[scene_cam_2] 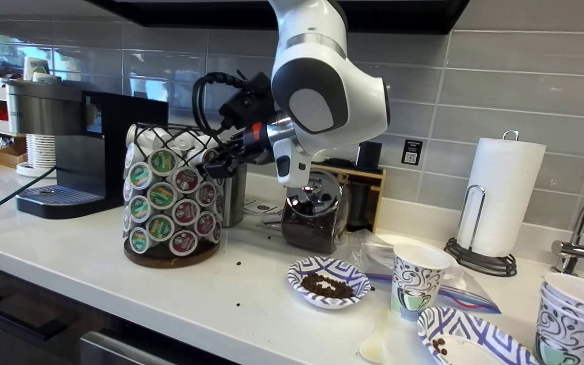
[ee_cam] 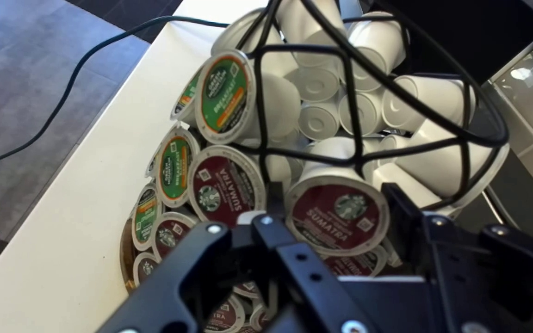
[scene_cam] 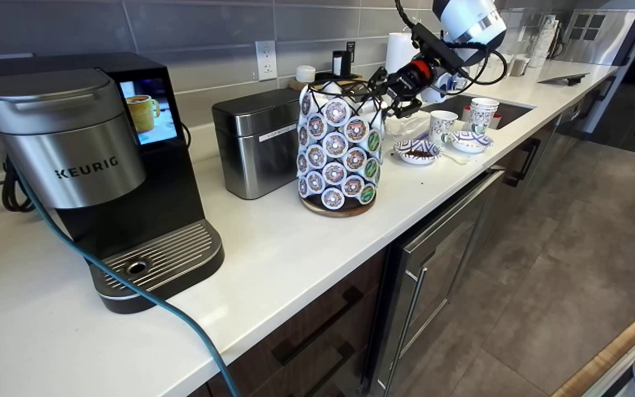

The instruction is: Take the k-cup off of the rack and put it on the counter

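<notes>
The rack (scene_cam: 340, 213) is a tall dark-wire carousel on a round wooden base. It stands on the white counter (scene_cam: 265, 242) and shows in both exterior views (scene_cam_2: 170, 261). Several rows of lidded k-cups ring it. In the wrist view a dark-red Sumatra k-cup (ee_cam: 338, 215) sits in the top row, its white body behind the rack's wire. My gripper (ee_cam: 333, 199) has one finger on each side of this k-cup, both against the lid's rim. In an exterior view my gripper (scene_cam_2: 216, 170) is at the rack's upper side. The pads' contact with the cup's body is hidden.
The Keurig machine (scene_cam: 102, 165) and a steel box (scene_cam: 259, 146) stand near the rack. A bowl of beans (scene_cam_2: 327, 284), paper cups (scene_cam_2: 416, 279), a jar (scene_cam_2: 312, 223) and a paper towel roll (scene_cam_2: 502, 197) stand along the counter. A cable (scene_cam: 124, 282) crosses it.
</notes>
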Controlling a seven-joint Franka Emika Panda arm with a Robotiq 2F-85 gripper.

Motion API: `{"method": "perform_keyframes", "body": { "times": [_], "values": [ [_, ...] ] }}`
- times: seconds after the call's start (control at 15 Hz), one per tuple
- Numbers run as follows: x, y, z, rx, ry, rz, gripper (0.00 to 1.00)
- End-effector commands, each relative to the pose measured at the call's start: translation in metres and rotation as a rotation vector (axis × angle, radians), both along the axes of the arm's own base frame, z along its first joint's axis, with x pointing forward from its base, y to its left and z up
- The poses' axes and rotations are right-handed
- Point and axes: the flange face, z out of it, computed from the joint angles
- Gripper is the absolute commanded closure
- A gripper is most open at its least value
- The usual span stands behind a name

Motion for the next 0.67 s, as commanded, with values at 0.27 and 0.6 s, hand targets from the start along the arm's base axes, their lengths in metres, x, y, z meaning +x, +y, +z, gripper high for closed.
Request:
{"method": "perform_keyframes", "body": {
  "times": [0.27,0.6],
  "values": [
    [-0.007,-0.009,0.005,-0.024,0.032,-0.006,0.71],
    [-0.010,-0.020,0.011,-0.061,0.043,-0.010,0.71]
  ]
}}
